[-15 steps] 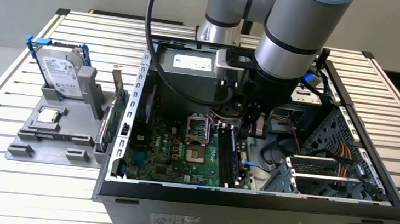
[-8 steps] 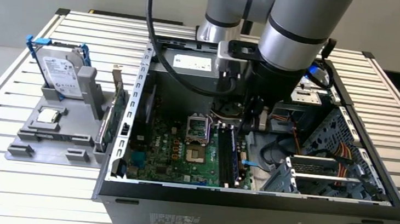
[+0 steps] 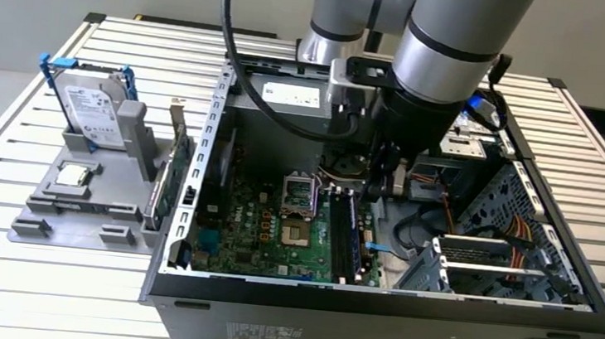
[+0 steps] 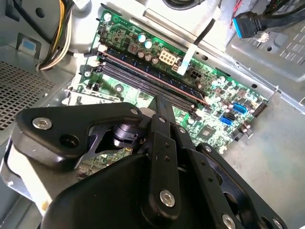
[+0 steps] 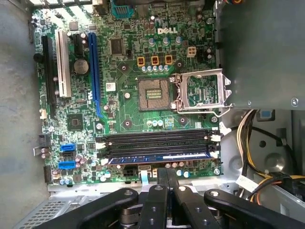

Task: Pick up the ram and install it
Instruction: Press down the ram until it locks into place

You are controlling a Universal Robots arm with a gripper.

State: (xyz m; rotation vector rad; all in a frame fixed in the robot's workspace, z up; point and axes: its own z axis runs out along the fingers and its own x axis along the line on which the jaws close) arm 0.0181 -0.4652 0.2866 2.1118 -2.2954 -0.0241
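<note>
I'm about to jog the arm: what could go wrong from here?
The ram sits in a slot, but full seating cannot be judged; it may be half-latched. The shut hand hangs close above the motherboard; a sideways move could clip components. Loose cables beside the slots could snag.

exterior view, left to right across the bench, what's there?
Hard drive upright in the grey holder → green card on edge → open PC case's motherboard → ram in its slot → drive cage.
</note>
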